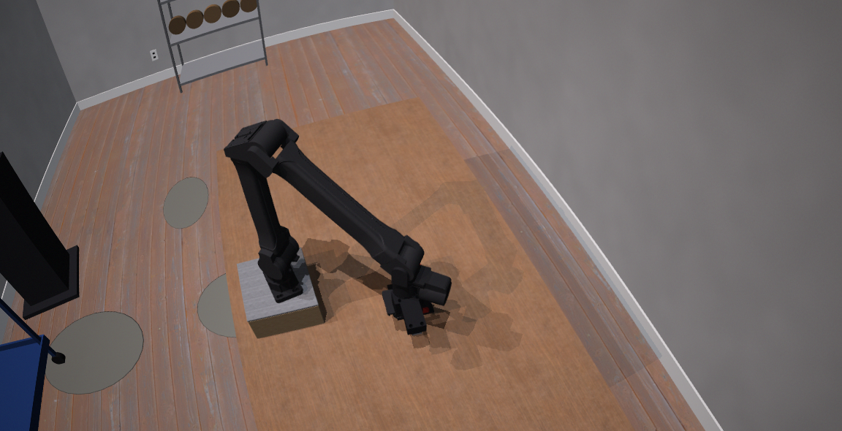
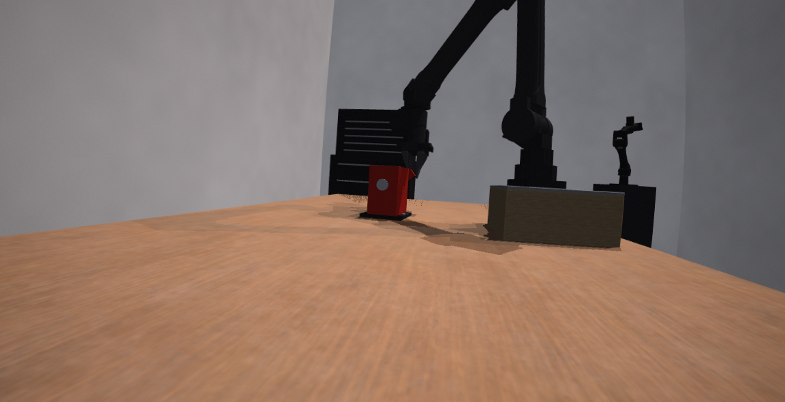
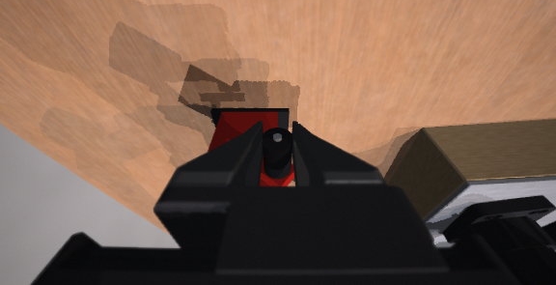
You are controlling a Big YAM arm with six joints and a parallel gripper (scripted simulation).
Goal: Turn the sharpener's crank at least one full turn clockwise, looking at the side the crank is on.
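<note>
The red sharpener [image 2: 386, 191] stands on a thin black base on the brown mat, with a grey round hole on its near face. In the wrist view the red body [image 3: 241, 127] lies just beyond the fingers. My gripper [image 3: 277, 128] is shut on the black knob of the crank [image 3: 276, 153], which shows a small grey dot at its end. In the exterior view the gripper [image 2: 415, 164] is at the sharpener's upper right corner. In the top view the gripper [image 1: 411, 313] hides nearly all of the sharpener; only a speck of red [image 1: 425, 309] shows.
The arm's base block [image 1: 279, 302] stands close on the left, also seen in the exterior view [image 2: 555, 215] and the wrist view [image 3: 483, 160]. A black cabinet [image 2: 367, 150] stands behind the sharpener. A shelf rack [image 1: 205, 16] stands by the far wall.
</note>
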